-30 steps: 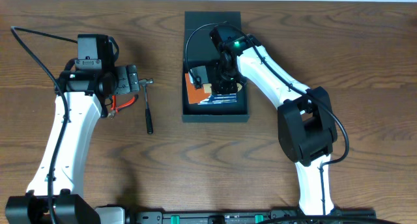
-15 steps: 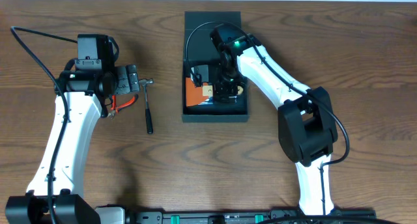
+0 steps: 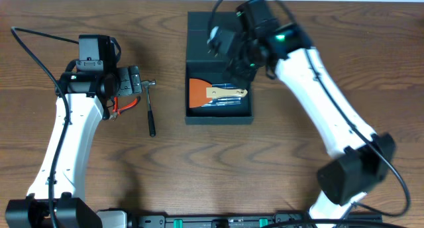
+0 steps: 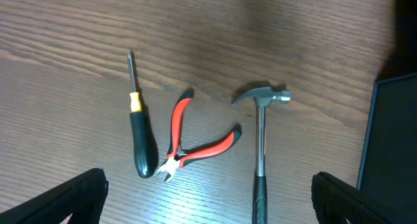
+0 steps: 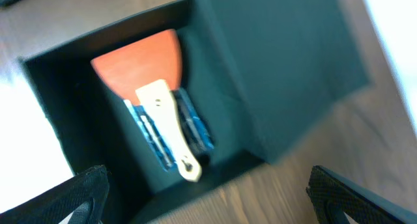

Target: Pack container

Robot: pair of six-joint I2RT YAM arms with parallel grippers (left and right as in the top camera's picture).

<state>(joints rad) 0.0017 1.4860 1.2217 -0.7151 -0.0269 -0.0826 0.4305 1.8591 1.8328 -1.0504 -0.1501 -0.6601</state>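
one tool at least is packed: an orange-bladed scraper [image 3: 207,92] with a pale handle lies flat inside the container [image 3: 218,118], on top of something blue-striped [image 3: 224,103] that i cannot identify; the container sits at the far middle of the table [image 3: 384,56], its lid open; three tools lie out on the wood well to its left, so by my reckoning the job is early, with most of the packing and the closing of the lid not yet done; the right gripper [image 5: 208,198] hangs above the box with its jaws spread wide and nothing between them, so the scraper is let go; the left gripper [image 4: 208,201] hovers over the loose tools, jaws also wide and empty; the count: one container; one scraper; one hammer [image 4: 260,146], nearest the box; one pair of red-handled pliers [image 4: 179,152] just beside it; one screwdriver [image 4: 142,146] with a black grip and yellow collar, farthest out; none of the three touch each other.
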